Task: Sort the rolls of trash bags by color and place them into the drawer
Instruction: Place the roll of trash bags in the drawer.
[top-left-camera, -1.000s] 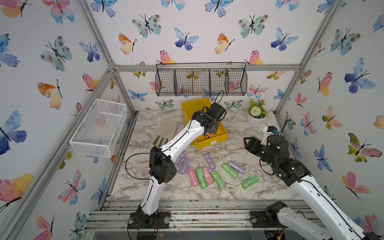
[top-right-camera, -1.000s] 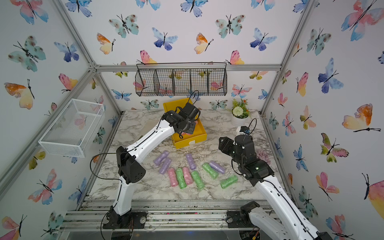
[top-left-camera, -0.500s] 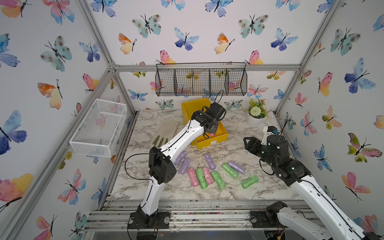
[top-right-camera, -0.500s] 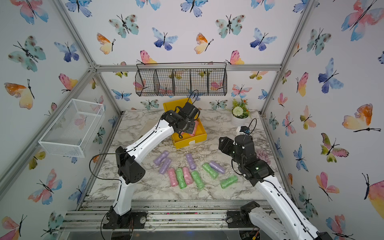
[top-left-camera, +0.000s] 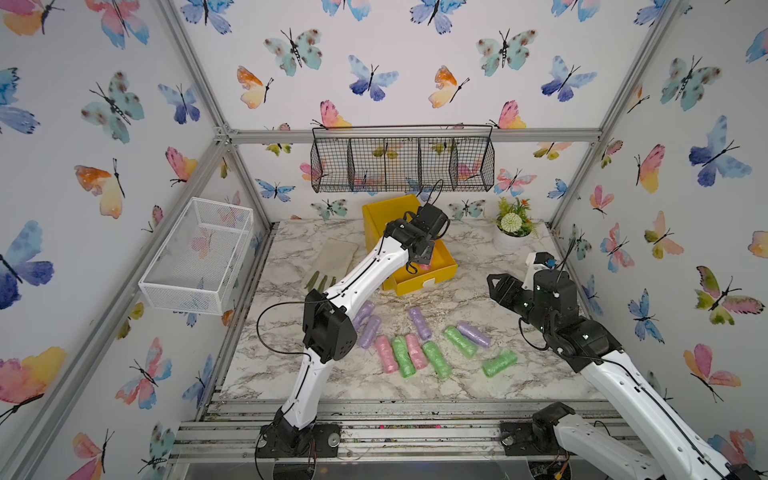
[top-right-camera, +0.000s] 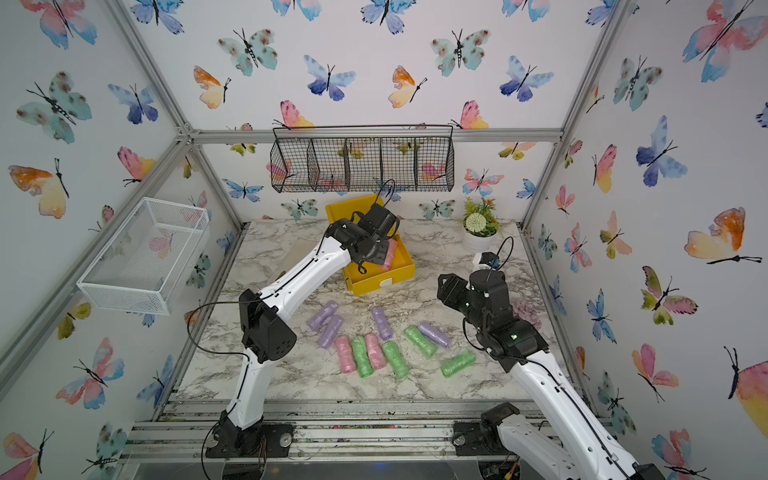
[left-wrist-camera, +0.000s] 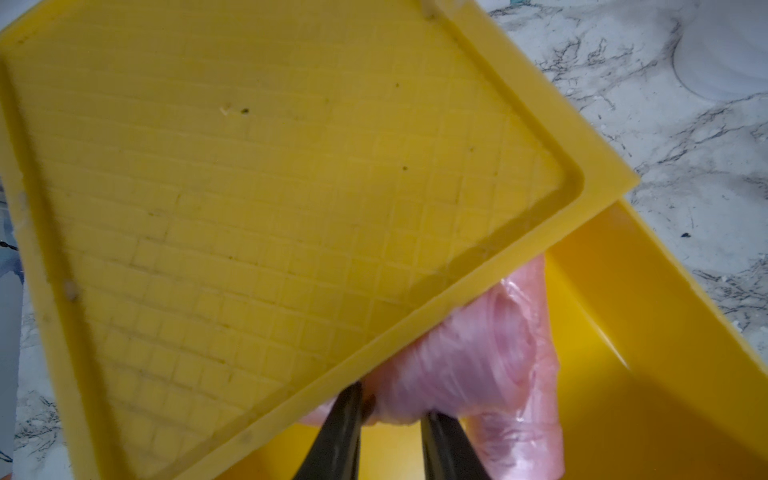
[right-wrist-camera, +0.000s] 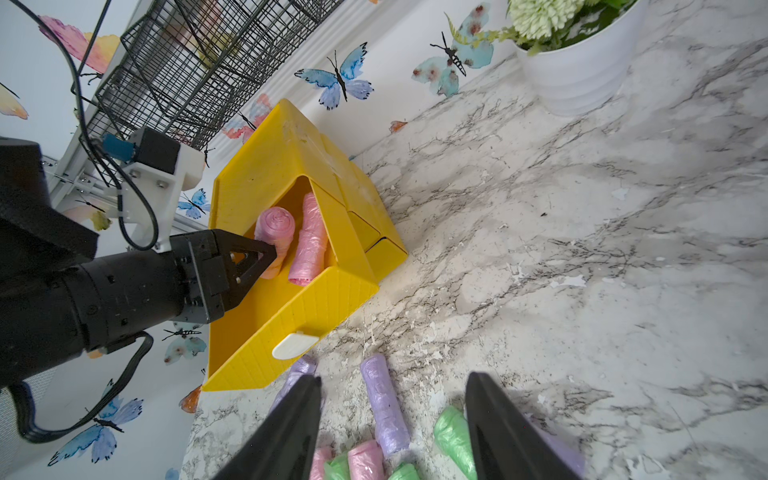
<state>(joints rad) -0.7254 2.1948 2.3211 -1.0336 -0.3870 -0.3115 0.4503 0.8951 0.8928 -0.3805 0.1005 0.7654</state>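
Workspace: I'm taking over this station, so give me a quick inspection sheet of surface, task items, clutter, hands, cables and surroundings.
Surface: marble table, pale flecks scattered.
Job's things: yellow drawer pulled open, two pink rolls inside; on the table four purple rolls, four green rolls, two loose pink rolls.
Clutter: pale glove, potted plant.
Hands: left hand inside the drawer at one roll, grip unclear; right hand open, empty, above the table.
Cables: black cable loops beside the left arm.
Surroundings: black wire basket, white wire basket, butterfly walls.
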